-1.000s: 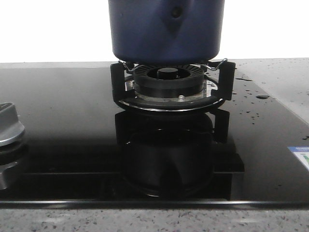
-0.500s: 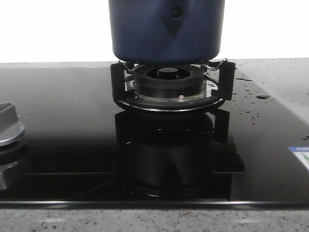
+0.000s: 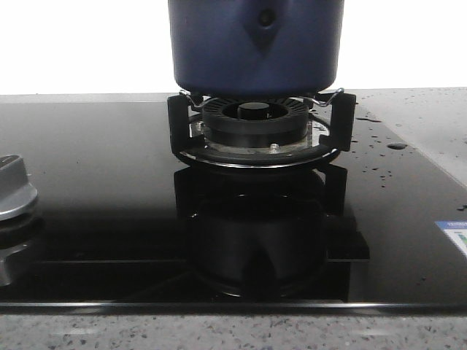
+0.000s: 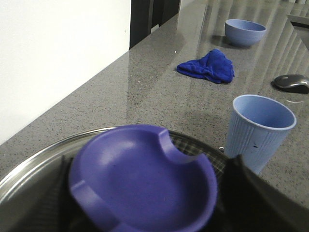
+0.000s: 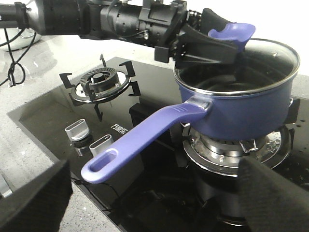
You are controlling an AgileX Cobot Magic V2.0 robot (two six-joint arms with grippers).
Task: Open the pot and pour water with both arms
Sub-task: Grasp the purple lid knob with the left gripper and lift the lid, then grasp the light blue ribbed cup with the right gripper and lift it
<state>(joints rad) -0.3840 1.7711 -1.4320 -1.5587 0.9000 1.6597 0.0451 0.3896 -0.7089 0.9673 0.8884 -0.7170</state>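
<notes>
I saw the pot (image 3: pixel 255 47) standing on the burner (image 3: pixel 255 124), a knob (image 3: pixel 13 188) to its left on the hob. Behind it on the surface (image 4: pixel 154 92) stood a cup (image 4: pixel 260 128), farther a cloth (image 4: pixel 207 66) and a bowl (image 4: pixel 245 32).

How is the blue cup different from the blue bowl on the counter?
The cup is tall; the bowl is low and wide. The cup stands close to the pot lid, while the bowl sits far off, past the blue cloth. Both are pale blue, upright, and rest on the speckled counter.
</notes>
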